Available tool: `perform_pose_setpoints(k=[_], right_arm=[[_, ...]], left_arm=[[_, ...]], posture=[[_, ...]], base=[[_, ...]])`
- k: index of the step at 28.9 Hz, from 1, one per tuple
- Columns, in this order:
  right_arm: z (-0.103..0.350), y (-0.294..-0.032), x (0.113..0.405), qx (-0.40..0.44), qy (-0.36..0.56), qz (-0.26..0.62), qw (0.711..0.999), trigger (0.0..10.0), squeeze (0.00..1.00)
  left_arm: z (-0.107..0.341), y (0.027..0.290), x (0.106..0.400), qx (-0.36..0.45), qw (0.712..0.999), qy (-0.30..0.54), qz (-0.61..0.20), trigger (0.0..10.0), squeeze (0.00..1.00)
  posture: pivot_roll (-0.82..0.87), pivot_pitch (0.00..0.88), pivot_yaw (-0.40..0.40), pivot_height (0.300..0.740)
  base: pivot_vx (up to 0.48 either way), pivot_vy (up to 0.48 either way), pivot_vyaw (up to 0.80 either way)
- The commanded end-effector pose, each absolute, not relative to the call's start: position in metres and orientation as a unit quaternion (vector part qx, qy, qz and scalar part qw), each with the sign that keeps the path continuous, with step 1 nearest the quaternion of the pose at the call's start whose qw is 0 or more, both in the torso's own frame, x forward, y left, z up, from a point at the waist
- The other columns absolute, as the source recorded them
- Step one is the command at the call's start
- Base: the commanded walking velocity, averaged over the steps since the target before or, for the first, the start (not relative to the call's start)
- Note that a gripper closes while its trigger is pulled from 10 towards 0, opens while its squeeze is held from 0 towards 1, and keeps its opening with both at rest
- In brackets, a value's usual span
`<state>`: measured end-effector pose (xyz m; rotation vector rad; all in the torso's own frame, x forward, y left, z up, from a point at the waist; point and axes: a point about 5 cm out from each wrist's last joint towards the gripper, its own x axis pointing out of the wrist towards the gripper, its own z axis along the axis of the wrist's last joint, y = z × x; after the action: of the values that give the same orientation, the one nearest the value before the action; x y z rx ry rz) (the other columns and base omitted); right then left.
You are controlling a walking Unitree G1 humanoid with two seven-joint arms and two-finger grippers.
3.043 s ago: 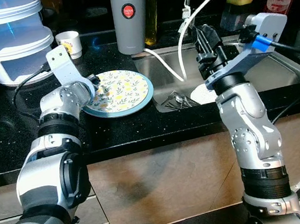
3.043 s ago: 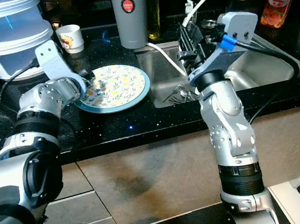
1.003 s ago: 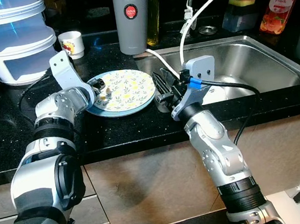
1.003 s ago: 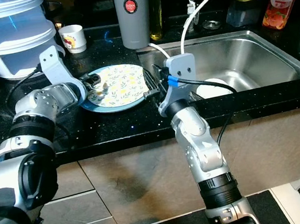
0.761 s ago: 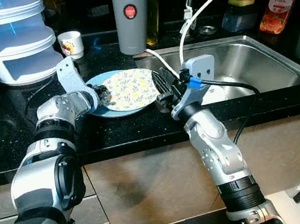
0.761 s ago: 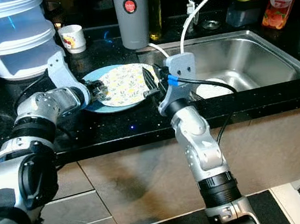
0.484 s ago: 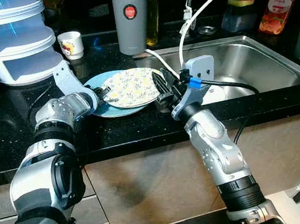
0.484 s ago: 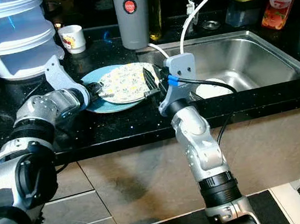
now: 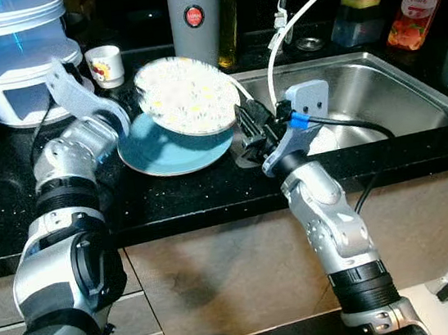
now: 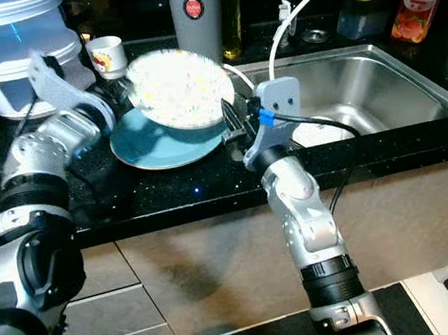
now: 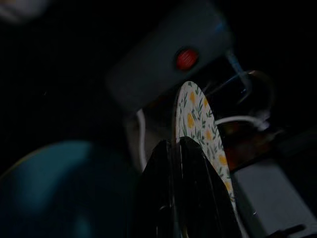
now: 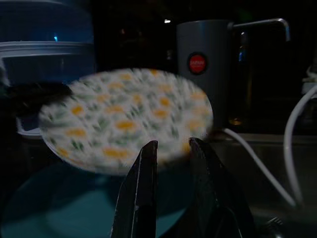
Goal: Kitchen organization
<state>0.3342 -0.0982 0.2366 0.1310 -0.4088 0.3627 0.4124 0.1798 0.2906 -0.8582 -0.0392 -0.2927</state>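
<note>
A floral plate [image 9: 186,96] hangs tilted in the air above a plain blue plate [image 9: 173,148] that lies on the black counter. My left gripper [image 9: 137,96] is shut on the floral plate's left rim; the left wrist view shows its fingers [image 11: 163,163] pinching the plate's edge [image 11: 198,119]. My right gripper [image 9: 250,127] hovers at the sink's left rim, just right of the plates. Its fingers [image 12: 144,183] stand slightly apart with nothing between them, pointing at the floral plate [image 12: 124,116] and the blue plate [image 12: 74,208].
A grey canister [image 9: 193,23] and an oil bottle stand behind the plates. White stacked containers [image 9: 15,58] and a small cup [image 9: 103,65] are at the back left. The steel sink [image 9: 379,89] holds a white dish [image 9: 324,139]; a white hose [image 9: 288,23] arcs over it.
My left gripper has lifted the floral plate off the blue plate, up and toward the back. The right gripper has come down and moved left, from over the sink to its left rim.
</note>
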Motion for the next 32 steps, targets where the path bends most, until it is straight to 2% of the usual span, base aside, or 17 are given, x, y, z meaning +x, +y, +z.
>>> perform_pose_setpoints(k=[1, 5, 6, 9, 11, 12, 13, 16, 19, 22, 25, 32], right_arm=[[0.247, -0.105, 0.334, 0.07, -0.221, 0.168, 0.958, 10.0, 0.0], [0.261, -0.119, 0.333, 0.08, -0.245, 0.149, 0.955, 10.0, 0.0], [0.271, -0.127, 0.332, 0.11, -0.262, 0.143, 0.948, 10.0, 0.0], [0.276, -0.13, 0.332, 0.138, -0.268, 0.143, 0.943, 10.0, 0.0], [0.283, -0.135, 0.33, 0.203, -0.273, 0.152, 0.928, 10.0, 0.0], [0.283, -0.135, 0.33, 0.203, -0.273, 0.152, 0.928, 10.0, 0.0], [0.287, -0.14, 0.328, 0.263, -0.277, 0.164, 0.909, 10.0, 0.0], [0.288, -0.141, 0.327, 0.301, -0.274, 0.18, 0.895, 10.0, 0.0], [0.289, -0.132, 0.318, 0.334, -0.264, 0.263, 0.866, 10.0, 0.0], [0.287, -0.125, 0.313, 0.347, -0.251, 0.303, 0.852, 10.0, 0.0], [0.281, -0.121, 0.309, 0.426, -0.213, 0.341, 0.81, 10.0, 0.0], [0.277, -0.127, 0.315, 0.48, -0.194, 0.325, 0.792, 10.0, 0.0]], left_arm=[[0.3, 0.181, 0.409, -0.426, 0.888, -0.047, -0.167, 0.0, 0.0], [0.317, 0.184, 0.399, -0.423, 0.875, -0.106, -0.211, 0.0, 0.0], [0.326, 0.184, 0.394, -0.419, 0.867, -0.129, -0.237, 0.7, 0.0], [0.329, 0.182, 0.392, -0.416, 0.865, -0.136, -0.247, 0.9, 0.0], [0.331, 0.179, 0.391, -0.413, 0.862, -0.139, -0.258, 0.9, 0.0], [0.331, 0.179, 0.391, -0.413, 0.862, -0.139, -0.258, 0.9, 0.0], [0.333, 0.174, 0.389, -0.412, 0.856, -0.142, -0.278, 0.0, 0.0], [0.334, 0.171, 0.387, -0.411, 0.853, -0.142, -0.289, 0.0, 0.0], [0.335, 0.163, 0.383, -0.414, 0.845, -0.142, -0.306, 0.0, 0.0], [0.335, 0.161, 0.381, -0.417, 0.842, -0.143, -0.312, 0.0, 0.0], [0.334, 0.157, 0.377, -0.423, 0.834, -0.143, -0.323, 0.0, 0.0], [0.335, 0.15, 0.372, -0.425, 0.826, -0.143, -0.34, 0.0, 0.0]], posture=[[0.03, 0.0, -0.016, 0.74], [0.03, 0.0, -0.016, 0.74], [0.03, 0.0, -0.02, 0.74], [0.03, 0.0, -0.02, 0.74], [0.03, 0.0, -0.015, 0.74], [0.03, 0.0, -0.015, 0.74], [0.03, 0.0, -0.015, 0.74], [0.02, 0.0, -0.008, 0.74], [0.02, 0.0, -0.005, 0.74], [0.02, 0.0, -0.005, 0.74], [0.03, 0.0, -0.009, 0.74], [0.03, 0.0, -0.011, 0.74]], base=[[0.0, 0.0, 0.0], [0.0, 0.0, 0.0], [0.0, 0.0, 0.0], [0.0, 0.0, 0.0], [0.0, 0.0, 0.0], [0.0, 0.0, 0.0], [0.0, 0.0, 0.0], [0.0, 0.0, 0.0], [0.0, 0.0, 0.0], [0.0, 0.0, 0.0], [0.0, 0.0, 0.0], [0.0, 0.0, 0.0]])
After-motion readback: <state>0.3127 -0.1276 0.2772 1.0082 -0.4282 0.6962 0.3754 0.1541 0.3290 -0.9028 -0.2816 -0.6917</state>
